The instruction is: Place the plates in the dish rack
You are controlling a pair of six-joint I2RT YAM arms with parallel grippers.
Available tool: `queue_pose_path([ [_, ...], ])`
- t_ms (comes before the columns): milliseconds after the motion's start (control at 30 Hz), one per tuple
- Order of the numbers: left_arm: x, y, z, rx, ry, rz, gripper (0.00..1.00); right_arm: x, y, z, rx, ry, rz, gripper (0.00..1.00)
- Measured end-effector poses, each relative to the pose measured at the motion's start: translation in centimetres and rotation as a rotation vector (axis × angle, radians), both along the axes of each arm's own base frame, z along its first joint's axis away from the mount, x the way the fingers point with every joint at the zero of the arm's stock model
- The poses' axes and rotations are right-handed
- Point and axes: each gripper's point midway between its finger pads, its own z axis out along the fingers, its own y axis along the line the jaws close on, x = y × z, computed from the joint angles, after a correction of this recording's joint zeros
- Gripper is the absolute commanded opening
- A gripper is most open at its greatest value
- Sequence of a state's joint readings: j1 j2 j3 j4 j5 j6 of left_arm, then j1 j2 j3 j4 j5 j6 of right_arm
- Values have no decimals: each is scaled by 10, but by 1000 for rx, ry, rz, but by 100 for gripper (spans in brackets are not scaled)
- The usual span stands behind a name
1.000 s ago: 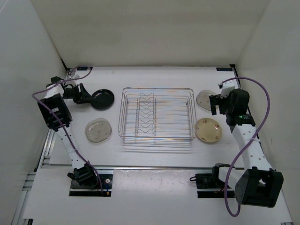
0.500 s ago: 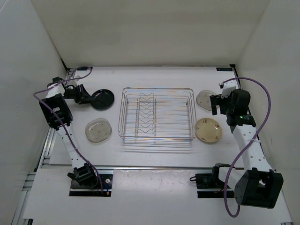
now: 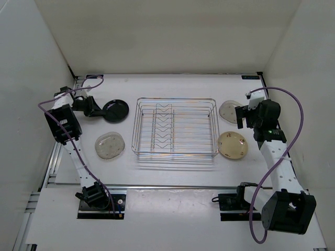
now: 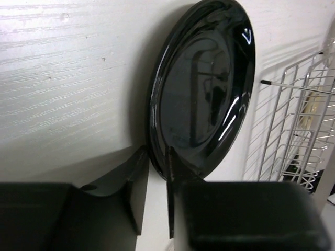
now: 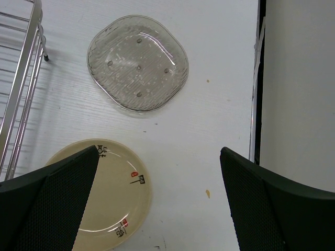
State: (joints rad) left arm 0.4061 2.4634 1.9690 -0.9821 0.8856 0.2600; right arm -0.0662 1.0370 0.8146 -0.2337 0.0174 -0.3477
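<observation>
- Left wrist view: left end effector (image 4: pixel 155 154) clenched on the rim of the glossy black plate (image 4: pixel 204 83), beside the dish rack (image 4: pixel 293 120).
- Right end effector (image 5: pixel 158 157) released, above the clear plate (image 5: pixel 137 63) and cream plate (image 5: pixel 112 204).

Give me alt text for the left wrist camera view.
A glossy black plate sits on the white table, its near rim pinched between two dark fingers. The corner of a chrome wire dish rack shows at the right edge.
</observation>
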Motion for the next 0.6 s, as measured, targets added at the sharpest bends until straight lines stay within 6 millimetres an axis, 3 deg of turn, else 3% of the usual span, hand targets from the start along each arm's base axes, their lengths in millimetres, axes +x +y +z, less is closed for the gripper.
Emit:
queue_pose_path([
  [167,-2,0,-3,14,19,3,10,0,-1,0,1,-1,-2,100],
  [600,-6,0,-1,50,20,3,10,-3,-1,-1,9,-1,4,100],
])
